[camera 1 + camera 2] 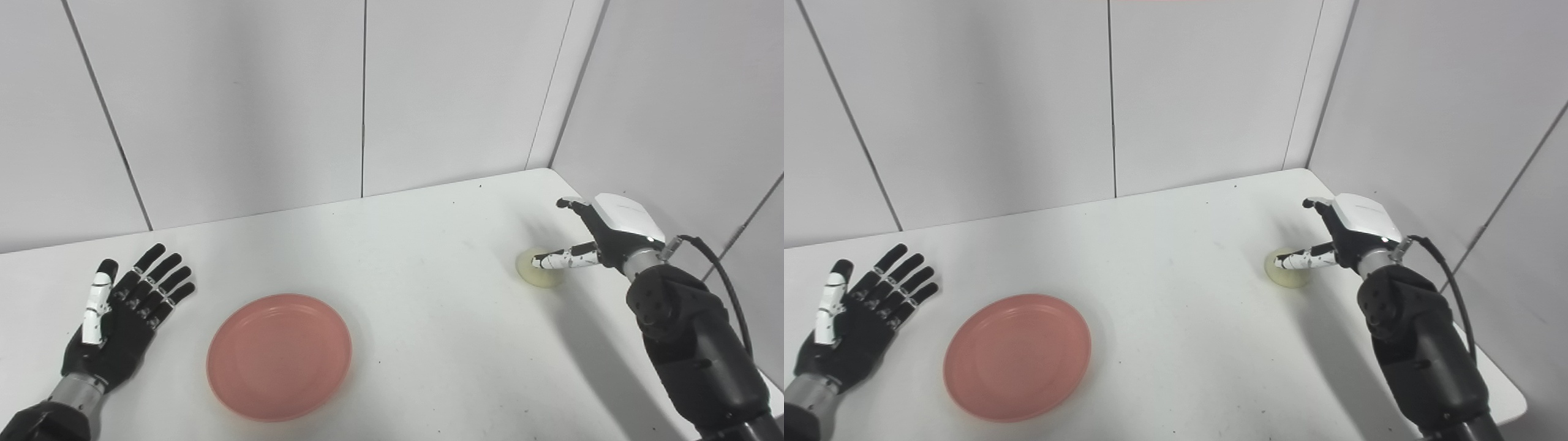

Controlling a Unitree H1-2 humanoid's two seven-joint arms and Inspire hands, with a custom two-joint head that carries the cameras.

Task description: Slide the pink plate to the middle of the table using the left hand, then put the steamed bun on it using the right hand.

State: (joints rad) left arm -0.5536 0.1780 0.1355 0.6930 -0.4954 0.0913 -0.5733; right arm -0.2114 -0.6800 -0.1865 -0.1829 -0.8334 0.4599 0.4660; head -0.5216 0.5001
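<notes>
Pink plate (pixel 279 357) on counter (pixel 429 294); left hand (pixel 122 315) splayed, empty, beside plate; right hand (pixel 597 236) spread over steamed bun (pixel 538 272), far right of plate.

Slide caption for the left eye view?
Right hand reaches over steamed bun; left hand open beside pink plate.

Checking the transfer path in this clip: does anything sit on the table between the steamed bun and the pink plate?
Nothing visible does. The steamed bun sits at the right hand, whose thumb lies across it. From there to the pink plate, only bare white table shows. The left hand rests open on the plate's far side, off the path.
</notes>
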